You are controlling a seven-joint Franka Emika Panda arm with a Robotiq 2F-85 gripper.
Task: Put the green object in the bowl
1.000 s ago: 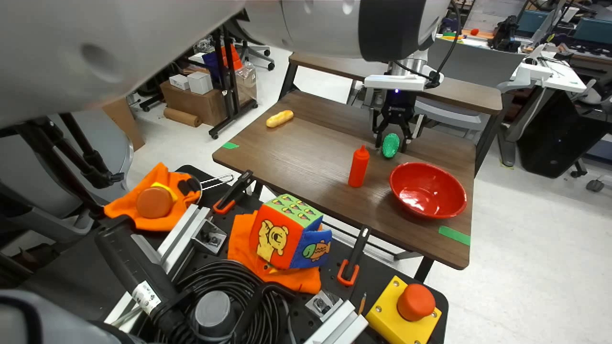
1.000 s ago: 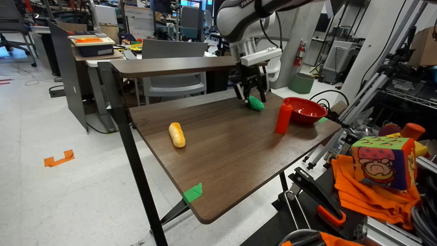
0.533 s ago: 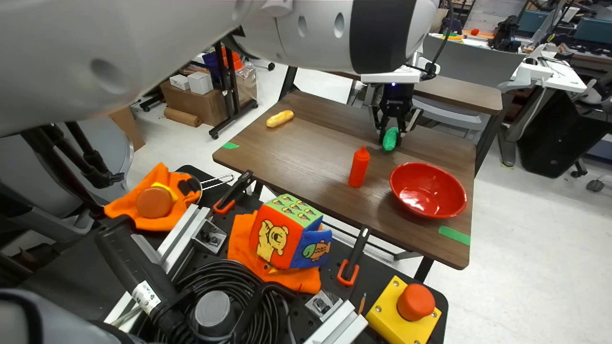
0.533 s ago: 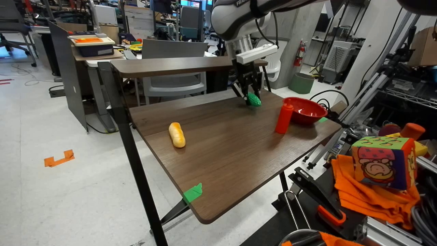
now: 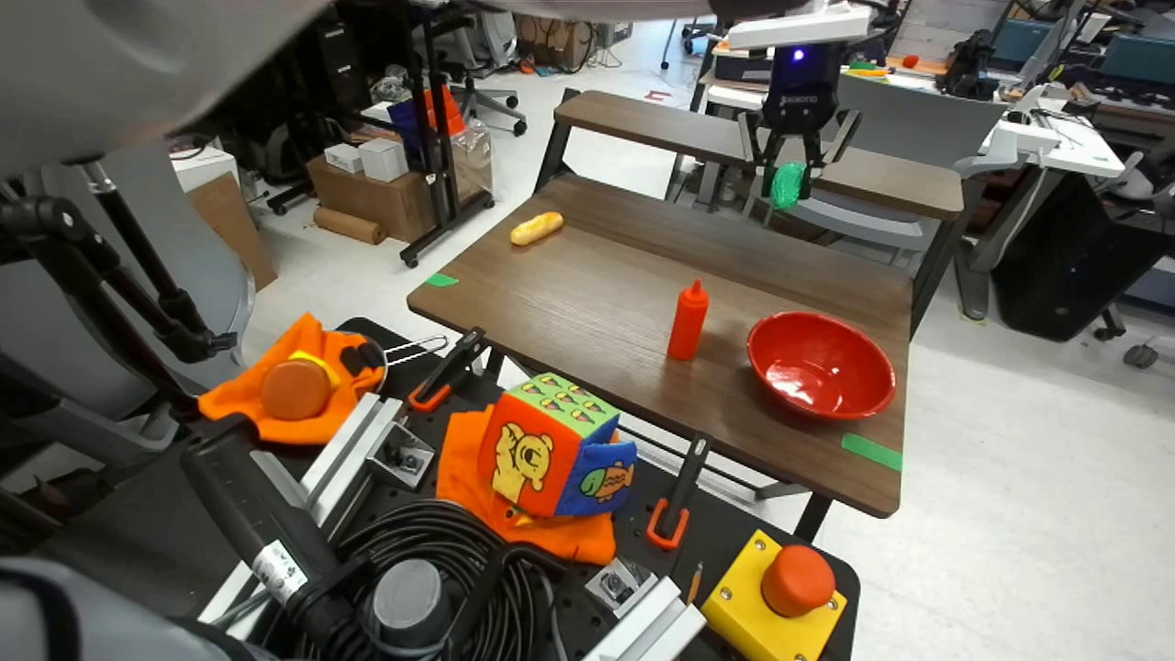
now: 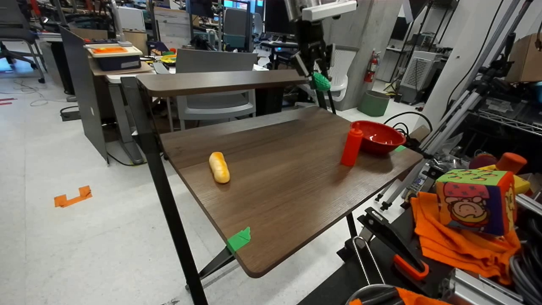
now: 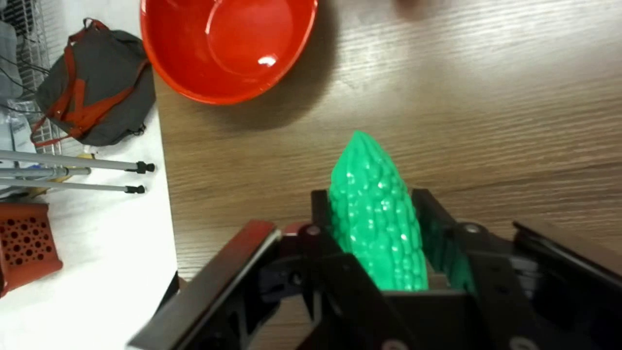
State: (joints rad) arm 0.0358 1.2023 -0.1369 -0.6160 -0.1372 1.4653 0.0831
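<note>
Held between both fingers of my gripper [image 7: 371,200] is the green object [image 7: 371,218], a bumpy, corn-like lump whose pointed tip sticks out past the fingertips. In both exterior views the gripper [image 5: 787,189] and the green object [image 6: 321,81] hang well above the table's far side, apart from its surface. The glossy red bowl [image 5: 808,353] stands upright on the table near its end, with nothing visible inside. In the wrist view the bowl [image 7: 243,53] lies up and to the left of the held object, cut off by the top edge.
An upright red bottle [image 5: 688,321] stands beside the bowl on the wooden table [image 5: 597,285]. A yellow bread-like piece [image 6: 219,167] lies toward the far end. A raised shelf [image 6: 220,81] runs along the table's back. Green tape [image 5: 872,453] marks the tabletop near the bowl.
The gripper stood wider around the green object on the table, then shut on it. Since then both have risen high above the tabletop. The bowl and bottle have stayed put.
</note>
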